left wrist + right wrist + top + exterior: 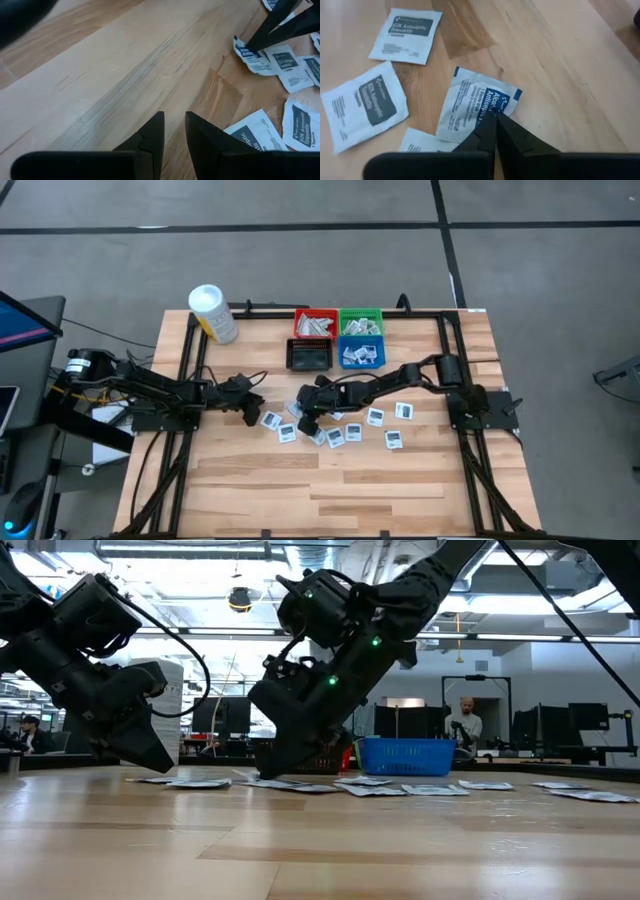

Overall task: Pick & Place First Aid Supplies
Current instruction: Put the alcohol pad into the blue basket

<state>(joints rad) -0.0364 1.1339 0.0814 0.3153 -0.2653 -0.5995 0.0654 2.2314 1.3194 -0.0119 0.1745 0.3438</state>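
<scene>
Right gripper (495, 117), jaws closed, pinches the edge of a square white blue-printed antiseptic packet (470, 107) lying flat on the pale wooden counter (560, 60) among scattered others. Light, thin and limp; best held by its edge. Left gripper (173, 131) waits nearby, jaws slightly apart, empty.

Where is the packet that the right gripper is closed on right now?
In the high view the alcohol packet lies mid-table in the scatter of packets, just in front of the black bin, pinched at its edge by the right gripper.
</scene>
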